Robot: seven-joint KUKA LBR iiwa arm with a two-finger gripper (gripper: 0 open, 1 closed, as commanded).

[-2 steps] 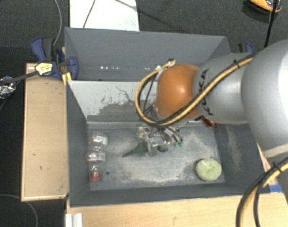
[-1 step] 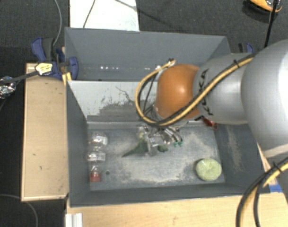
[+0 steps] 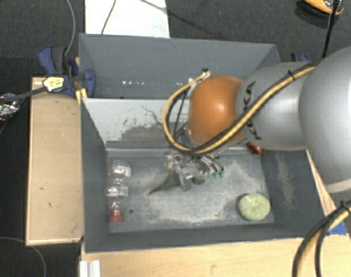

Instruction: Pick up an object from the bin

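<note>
We judge the green leaf-shaped thing (image 3: 163, 184) beside the gripper (image 3: 188, 175), in the middle of the bin (image 3: 221, 186), light and floppy, best pinched at its wide end; whether the gripper is clenched we cannot tell.

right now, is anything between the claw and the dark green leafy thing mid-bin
Nothing visible does. The claw is right at the leafy thing, at its right end. The clear bottle lies apart to the left, the pale green lump apart at lower right.
</note>
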